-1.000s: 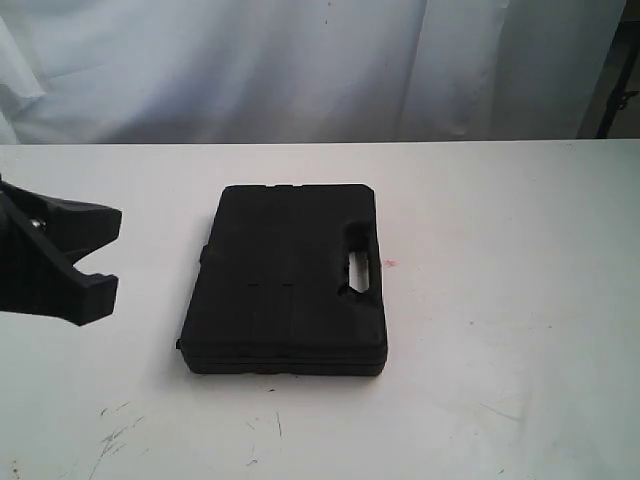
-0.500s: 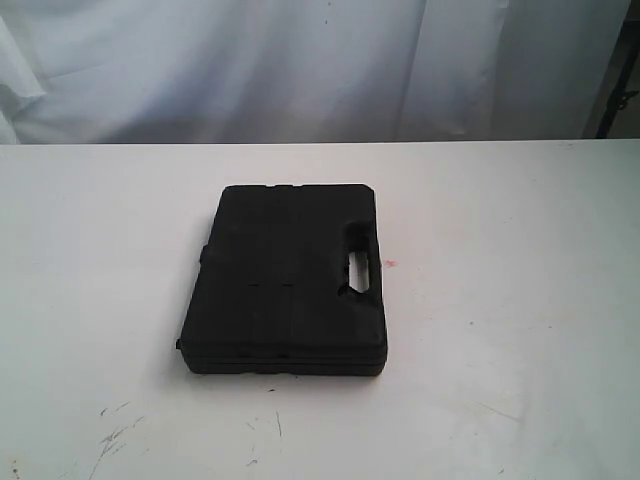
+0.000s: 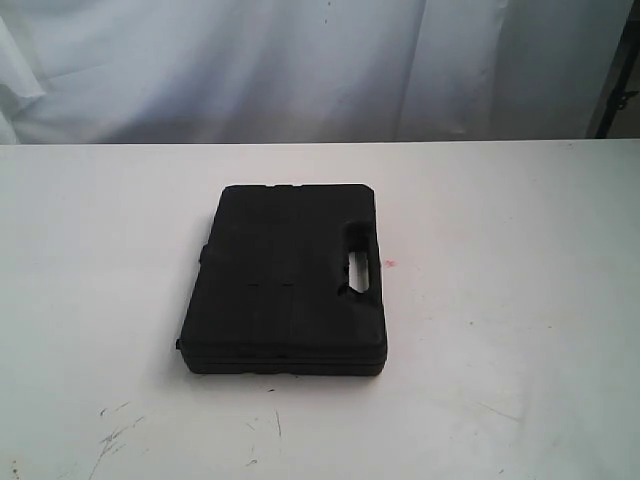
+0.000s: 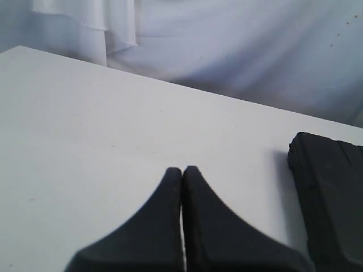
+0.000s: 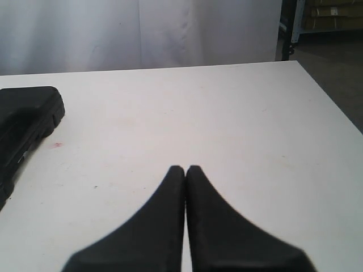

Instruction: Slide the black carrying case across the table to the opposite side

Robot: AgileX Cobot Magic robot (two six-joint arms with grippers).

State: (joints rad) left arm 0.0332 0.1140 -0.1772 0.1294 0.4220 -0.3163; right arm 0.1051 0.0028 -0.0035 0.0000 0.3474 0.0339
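The black carrying case [image 3: 285,278] lies flat near the middle of the white table [image 3: 500,300], its handle cut-out on its right side. Neither arm shows in the exterior view. My left gripper [image 4: 182,170] is shut with nothing in it, above bare tabletop [image 4: 85,124], and one corner of the case [image 4: 332,192] shows off to its side. Shut and empty too, my right gripper [image 5: 185,168] hangs over the table [image 5: 227,113], apart from the case's end [image 5: 25,122].
A tiny red spot [image 3: 391,264] marks the table just right of the case, also seen as the red spot [image 5: 56,145]. Dark scuff marks [image 3: 115,435] lie near the front left. A white curtain [image 3: 300,60] hangs behind the far edge. The table's right edge [image 5: 332,96] drops to a dark floor.
One second ago the left gripper stood open at the left edge of the exterior view. It has since withdrawn out of that view. The case has not moved.
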